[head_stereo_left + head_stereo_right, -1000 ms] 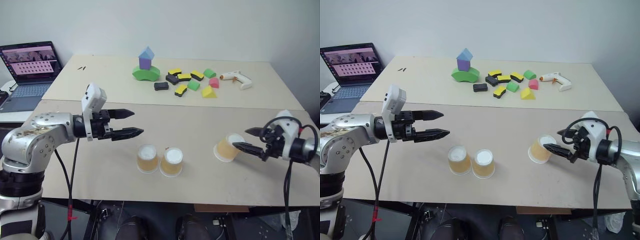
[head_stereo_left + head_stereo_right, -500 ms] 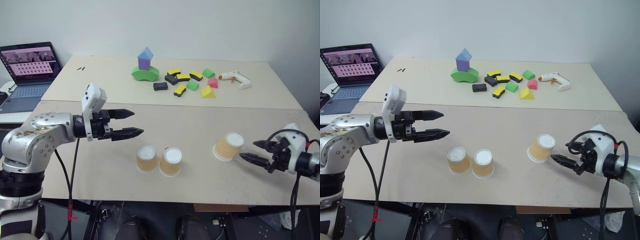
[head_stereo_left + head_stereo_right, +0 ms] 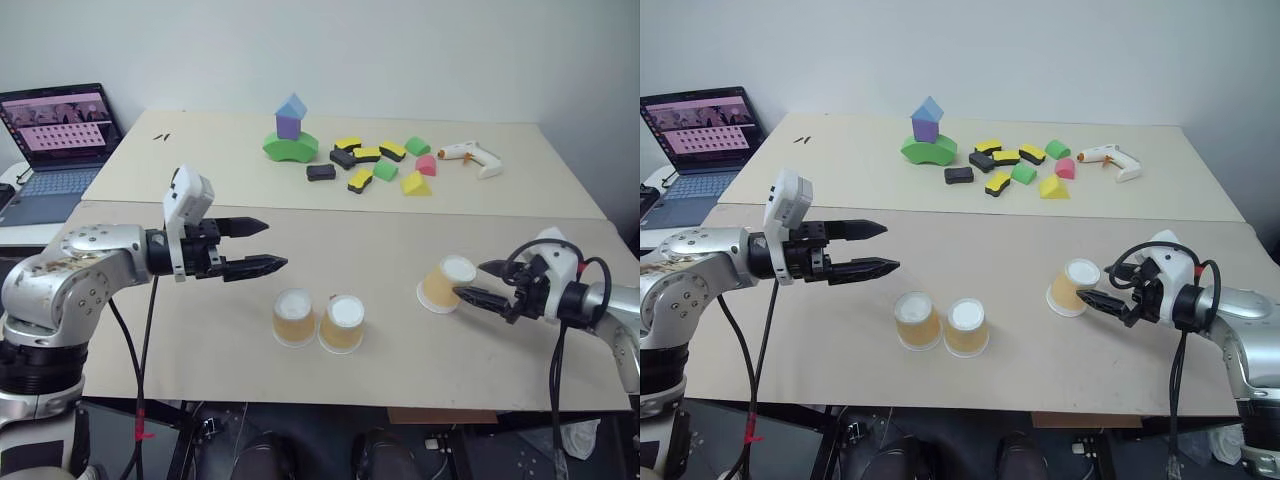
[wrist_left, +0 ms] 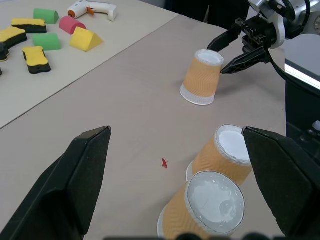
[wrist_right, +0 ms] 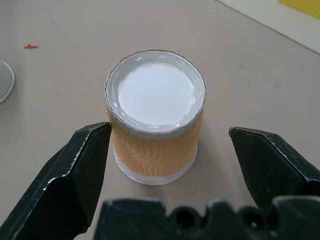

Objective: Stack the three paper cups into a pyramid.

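Tan-orange, white-based paper cups [image 3: 445, 283]

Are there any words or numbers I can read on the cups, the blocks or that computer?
No text reads anywhere.
Laptop screen: rows of small marks, too small to read.
Three paper cups: plain, no print.
Foam blocks: plain colours, no letters.
White glue gun: no label that can be made out.
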